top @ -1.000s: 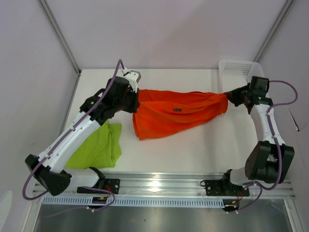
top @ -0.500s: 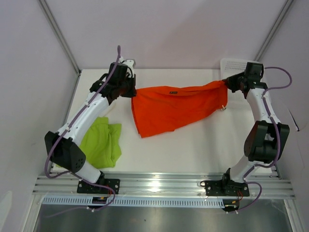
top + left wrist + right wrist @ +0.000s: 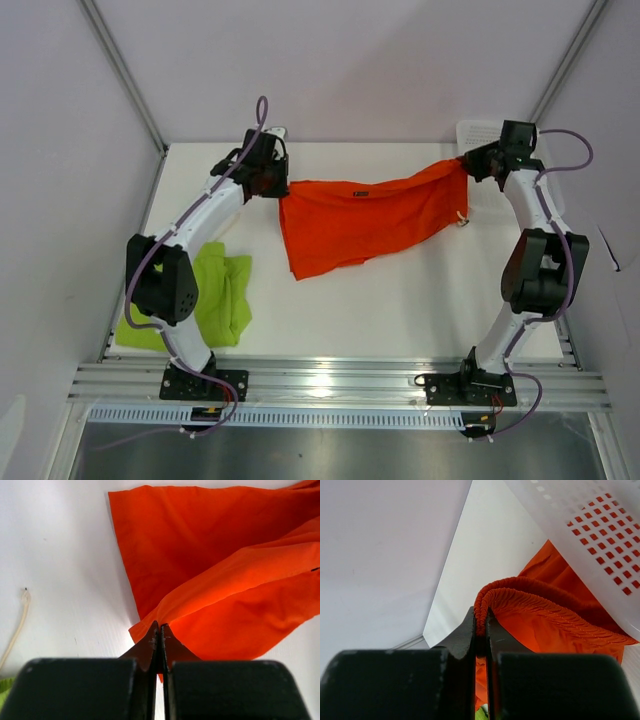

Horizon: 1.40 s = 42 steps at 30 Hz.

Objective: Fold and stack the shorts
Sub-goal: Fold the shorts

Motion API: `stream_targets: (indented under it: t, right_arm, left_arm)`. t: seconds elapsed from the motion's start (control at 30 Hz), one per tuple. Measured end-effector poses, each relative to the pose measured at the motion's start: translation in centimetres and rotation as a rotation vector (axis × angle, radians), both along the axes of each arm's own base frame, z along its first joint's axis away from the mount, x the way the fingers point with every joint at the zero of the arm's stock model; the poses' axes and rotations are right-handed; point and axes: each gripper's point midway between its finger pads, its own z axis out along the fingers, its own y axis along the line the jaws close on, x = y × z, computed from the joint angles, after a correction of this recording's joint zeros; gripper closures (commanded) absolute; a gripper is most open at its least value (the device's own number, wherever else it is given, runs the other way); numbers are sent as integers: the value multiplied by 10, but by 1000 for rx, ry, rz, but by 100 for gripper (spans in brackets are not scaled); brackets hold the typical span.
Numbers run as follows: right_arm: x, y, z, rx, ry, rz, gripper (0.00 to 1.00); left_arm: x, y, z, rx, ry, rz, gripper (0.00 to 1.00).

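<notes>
Now carried farther back, the orange-red shorts (image 3: 365, 222) hang stretched over the table (image 3: 400, 300) between left gripper (image 3: 281, 187) and right gripper (image 3: 464, 166), both clamped tight on fabric, seemingly ready for laying flat and folding.

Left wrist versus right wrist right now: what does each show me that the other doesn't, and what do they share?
Left wrist only: the orange-red shorts spread out as a broad sheet over the table, and a thin pale cord lying at the left edge.
Right wrist only: the white mesh basket, orange cloth showing through its holes, and the shorts' gathered waistband.
Shared: each view shows its own gripper, the left gripper and the right gripper, shut on the shorts' fabric.
</notes>
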Motion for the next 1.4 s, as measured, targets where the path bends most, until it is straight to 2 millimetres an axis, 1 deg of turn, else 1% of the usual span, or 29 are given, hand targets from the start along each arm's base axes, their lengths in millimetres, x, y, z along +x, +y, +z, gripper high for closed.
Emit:
stream_targets:
  t: [0.1,0.23,0.43,0.47,0.57,0.6,0.67,0.7,0.73,0.77,0.8,0.87,0.9,0.97,1.0,1.1,1.17,1.27,1.3,1.33,1.37,1.4]
  right_arm:
    - [7,3,-1,-6,-5,10,100]
    - [16,9,-6,-9,-7,23,100]
    - [32,16,-25,-12,0,33,100]
    - [36,17,-28,-14,0,34,100]
    - [48,20,-35,-18,-1,33,94]
    - [52,21,-36,-21,-4,32,87]
    - [62,22,-37,-27,-15,28,68]
    - [65,23,-37,-31,-21,29,45]
    - [70,24,-35,-29,-29,26,33]
    - [76,24,-33,-35,-42,27,25]
    - [82,25,-30,-44,-59,30,13]
    - [89,24,-22,-57,-89,22,8]
    - [91,24,-20,-62,-98,19,5]
    - [95,23,-14,-74,-123,15,5]
    - [97,22,-11,-83,-135,14,8]
    - [97,21,-9,-125,-153,35,15]
    - [92,20,-9,-166,-156,64,19]
    - [73,23,-7,-242,-149,119,34]
    - [65,26,-7,-267,-145,138,42]
    - [56,30,-6,-292,-145,159,46]
    - [48,34,-6,-308,-141,175,53]
    - [38,40,-8,-338,-135,195,68]
  left_arm:
    - [12,0,-10,-2,7,8,100]
    - [23,0,-27,-4,30,11,100]
    - [40,3,-46,1,50,26,100]
    - [45,3,-48,1,52,30,100]
    - [57,6,-54,-2,44,43,100]
    - [60,8,-58,-1,45,49,100]
    - [64,13,-65,0,52,60,100]
    - [67,14,-68,0,54,64,87]
    - [69,16,-71,1,57,68,79]
    - [71,17,-75,1,61,73,71]
    - [73,18,-78,-1,66,79,58]
    - [77,20,-82,0,71,86,50]
    - [77,21,-84,1,72,87,50]
    - [78,22,-84,4,74,92,48]
    - [78,23,-83,6,72,95,45]
    - [81,28,-77,20,54,113,41]
    - [79,32,-69,25,38,126,39]
    - [65,38,-53,22,4,135,38]
    - [57,40,-47,19,-4,134,38]
    - [50,40,-41,12,-18,132,38]
    - [45,40,-33,3,-40,129,38]
    - [38,38,-27,-6,-52,123,38]
